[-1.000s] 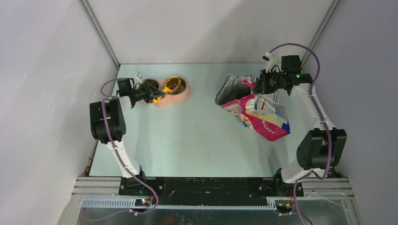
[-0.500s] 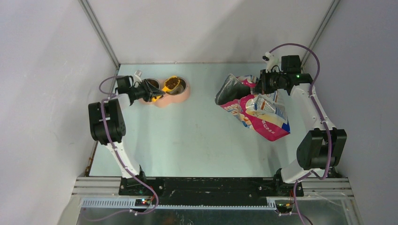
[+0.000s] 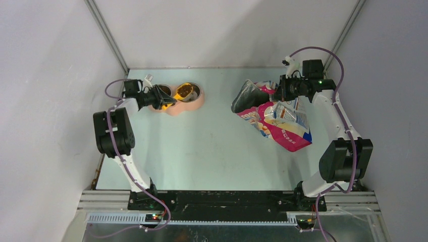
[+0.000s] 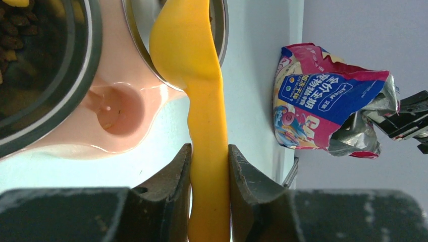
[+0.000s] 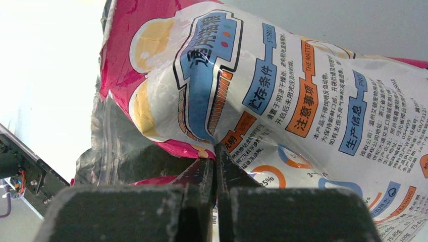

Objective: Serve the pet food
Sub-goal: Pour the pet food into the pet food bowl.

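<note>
My left gripper (image 3: 162, 102) (image 4: 209, 166) is shut on the handle of the orange scoop (image 3: 177, 94) (image 4: 194, 75). The scoop's head reaches over the right steel bowl (image 3: 191, 92) of the pink feeder (image 3: 199, 102) (image 4: 121, 108). Brown pet food (image 3: 185, 90) shows at the scoop head in that bowl. More kibble (image 4: 17, 27) lies in the other bowl. The glossy blue, pink and red bag (image 3: 277, 121) (image 5: 282, 85) leans at the right with its mouth open to the left. My right gripper (image 3: 278, 92) (image 5: 216, 156) is shut on the bag's upper edge.
The left wall and its corner post (image 3: 108, 35) stand close behind my left arm. The right wall is just beyond the bag. Pale green table (image 3: 212, 146) lies between feeder and bag.
My left wrist has shifted slightly back and left, and the scoop has turned a little over the right bowl. The right arm and bag have not moved.
</note>
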Controlling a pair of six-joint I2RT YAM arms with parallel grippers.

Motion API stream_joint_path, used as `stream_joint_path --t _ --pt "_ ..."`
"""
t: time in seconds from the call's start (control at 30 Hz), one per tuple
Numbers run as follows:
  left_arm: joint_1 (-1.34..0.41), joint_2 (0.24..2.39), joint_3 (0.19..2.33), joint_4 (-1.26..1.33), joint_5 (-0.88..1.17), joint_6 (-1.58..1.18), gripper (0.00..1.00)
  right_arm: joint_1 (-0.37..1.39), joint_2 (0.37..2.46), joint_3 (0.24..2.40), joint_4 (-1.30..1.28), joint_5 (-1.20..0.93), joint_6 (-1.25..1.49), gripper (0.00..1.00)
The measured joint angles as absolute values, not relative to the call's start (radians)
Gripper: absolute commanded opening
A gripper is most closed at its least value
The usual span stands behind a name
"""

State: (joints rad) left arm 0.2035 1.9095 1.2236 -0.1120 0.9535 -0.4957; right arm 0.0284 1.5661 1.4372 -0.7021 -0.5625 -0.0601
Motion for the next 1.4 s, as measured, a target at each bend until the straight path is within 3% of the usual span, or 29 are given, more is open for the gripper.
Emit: stream_joint_path --t 1.4 --pt "0.156 1.874 1.425 -0.546 0.761 -0.223 0.0 0.028 1.544 1.425 -0.696 -0.562 -0.06 0.0"
